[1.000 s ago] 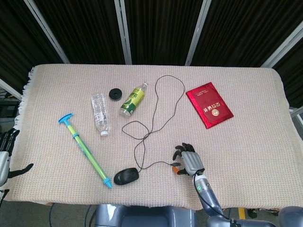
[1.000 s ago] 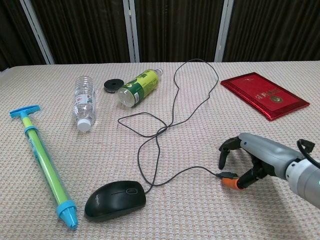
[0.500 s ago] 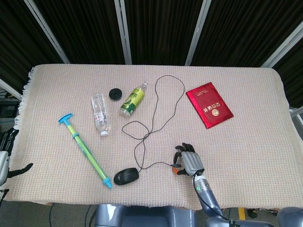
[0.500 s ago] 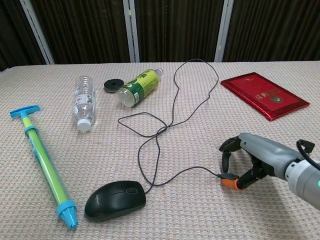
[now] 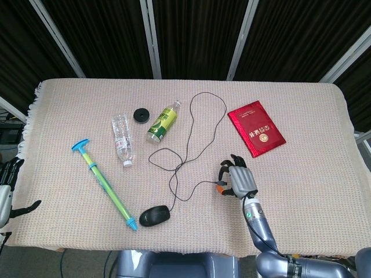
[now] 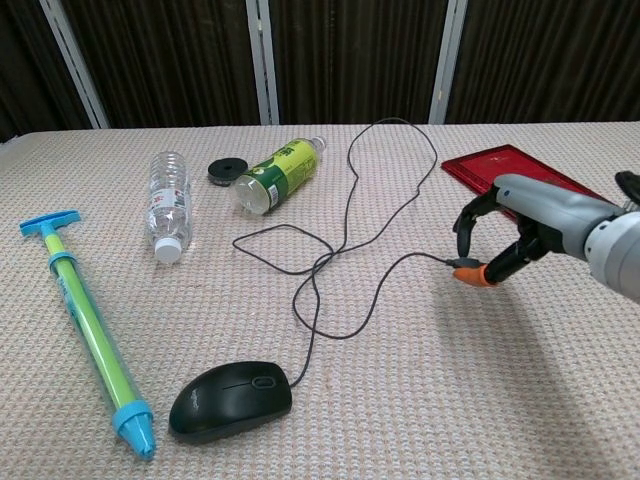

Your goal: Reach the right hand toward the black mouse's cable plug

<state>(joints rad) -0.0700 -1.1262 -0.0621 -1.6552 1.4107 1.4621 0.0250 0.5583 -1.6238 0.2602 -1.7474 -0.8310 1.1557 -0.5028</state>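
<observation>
The black mouse (image 5: 155, 215) (image 6: 232, 400) lies near the table's front edge. Its thin black cable (image 5: 189, 128) (image 6: 352, 190) loops toward the back and returns to the right. My right hand (image 5: 239, 180) (image 6: 523, 222) pinches the cable's black plug (image 5: 221, 186) (image 6: 473, 272) between thumb and a finger and holds it a little above the cloth, right of the mouse. My left hand (image 5: 7, 186) shows only in the head view, beyond the table's left edge, fingers apart and holding nothing.
A red booklet (image 5: 256, 128) (image 6: 520, 178) lies just behind the right hand. A green bottle (image 5: 163, 123), a clear bottle (image 5: 122, 139), a black disc (image 5: 140, 115) and a blue-green pump (image 5: 105, 184) lie on the left half of the beige cloth (image 5: 301, 174).
The right hand, pinching the plug, has risen off the cloth and moved toward the back of the table. The cable's end section was dragged along; the mouse stayed put.
</observation>
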